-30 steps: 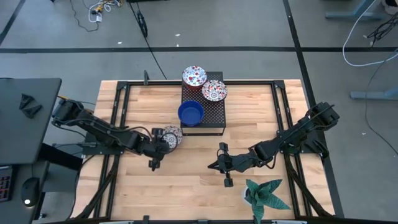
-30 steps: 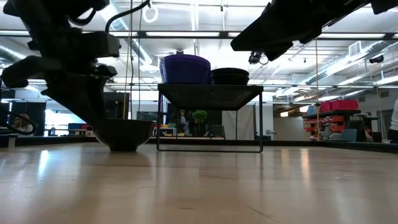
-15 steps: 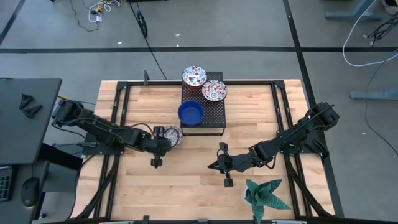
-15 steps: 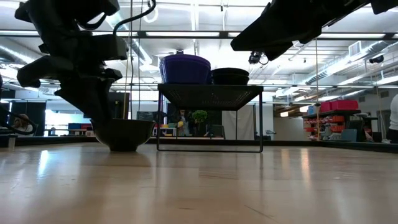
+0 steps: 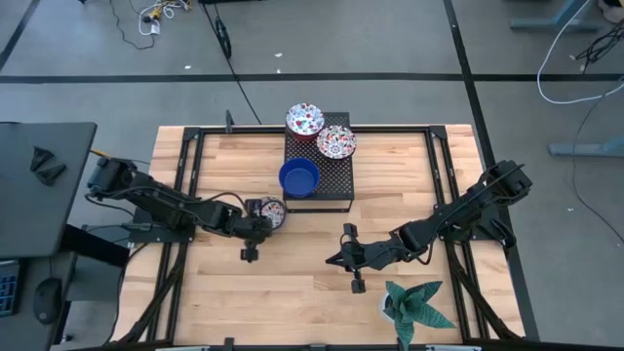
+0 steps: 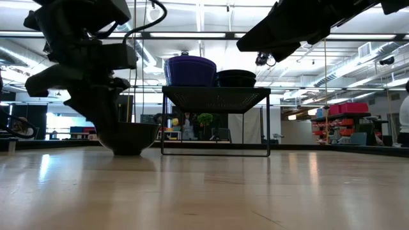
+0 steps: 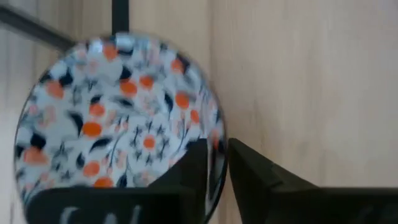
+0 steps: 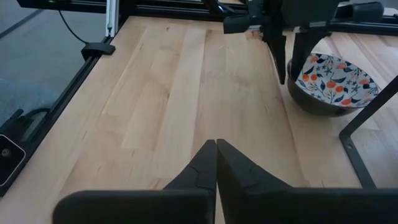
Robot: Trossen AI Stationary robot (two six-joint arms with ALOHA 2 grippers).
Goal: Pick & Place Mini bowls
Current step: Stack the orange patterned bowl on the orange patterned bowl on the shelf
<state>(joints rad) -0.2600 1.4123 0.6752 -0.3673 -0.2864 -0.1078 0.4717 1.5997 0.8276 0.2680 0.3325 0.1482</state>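
Compared with a second ago, we see the left gripper has slid further over the floral mini bowl on the wooden table, its fingers now narrowed to straddle the bowl's rim, one inside, one outside. The left arm stretches low across the table from its left edge. The bowl sits just beside the black mesh stand, which carries a blue mini bowl and two more floral bowls. The right gripper waits, fingers together, near the potted plant.
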